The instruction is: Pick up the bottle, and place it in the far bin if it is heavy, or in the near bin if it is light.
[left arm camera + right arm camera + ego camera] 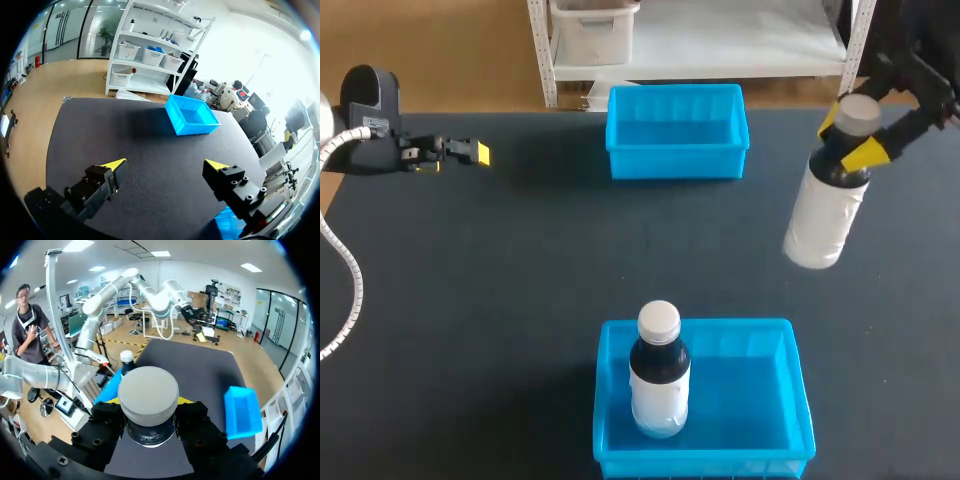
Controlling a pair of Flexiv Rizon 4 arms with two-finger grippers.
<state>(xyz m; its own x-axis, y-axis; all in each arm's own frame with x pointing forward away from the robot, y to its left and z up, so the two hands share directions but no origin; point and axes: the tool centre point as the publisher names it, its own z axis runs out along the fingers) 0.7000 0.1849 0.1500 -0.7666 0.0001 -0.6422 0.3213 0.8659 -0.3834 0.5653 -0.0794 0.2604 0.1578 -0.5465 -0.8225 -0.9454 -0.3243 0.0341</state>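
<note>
Right gripper clamps the grey-capped white plastic bottle above the dark counter — left gripper hangs, fingers apart.

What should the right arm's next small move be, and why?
Probably carry the white plastic bottle with a grey cap to the robot's left, at this height, toward the bins. The right end effector is shut on its neck, off the black table, outside the far blue plastic bin and the near blue plastic bin. Its weight cannot be seen.
</note>
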